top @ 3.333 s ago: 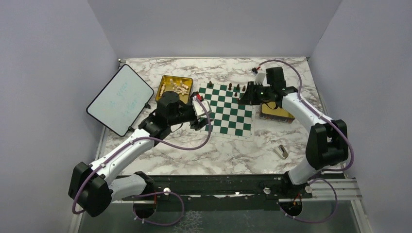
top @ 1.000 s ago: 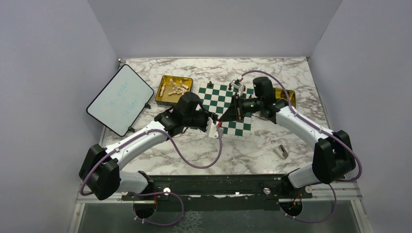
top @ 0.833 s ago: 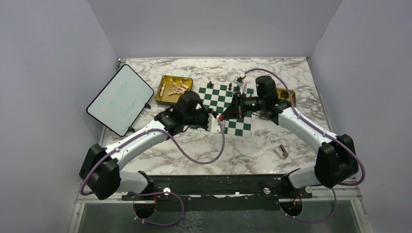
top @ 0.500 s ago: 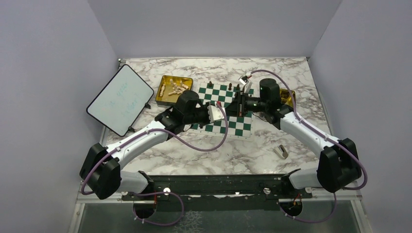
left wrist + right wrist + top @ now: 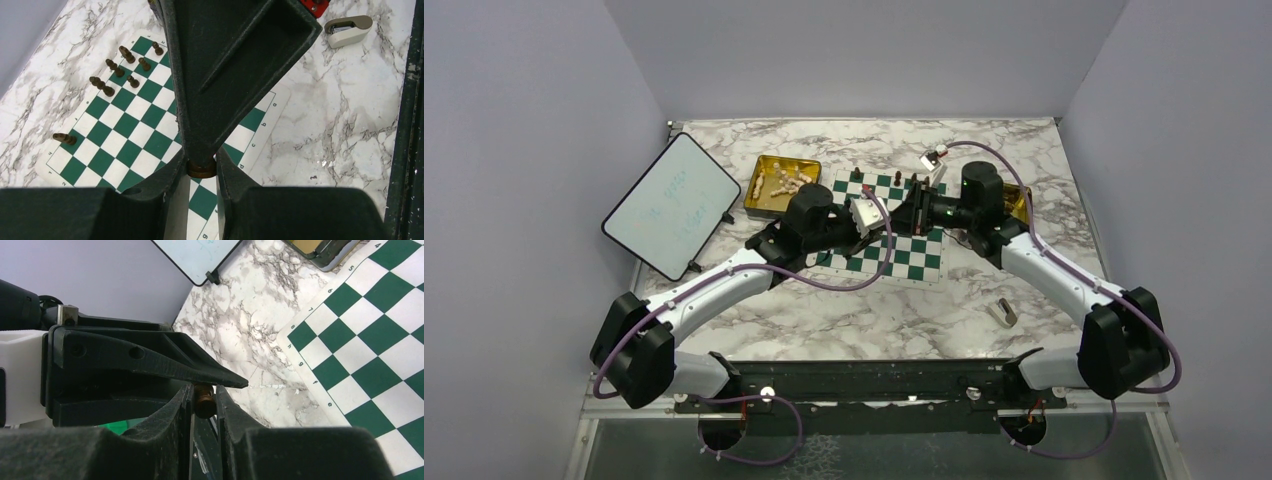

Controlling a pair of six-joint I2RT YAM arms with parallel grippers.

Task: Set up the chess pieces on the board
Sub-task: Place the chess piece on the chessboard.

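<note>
Above the board (image 5: 916,262), in the top view, the left gripper (image 5: 884,222) and right gripper (image 5: 904,216) meet tip to tip, both arms reaching in, likely to pass one piece across. In the left wrist view, the left fingers (image 5: 175,182) pinch a brown chess piece (image 5: 201,169), up over the squares. In the right wrist view, it sits between the right fingers (image 5: 184,412) too; I cannot tell if they squeeze it.
</note>
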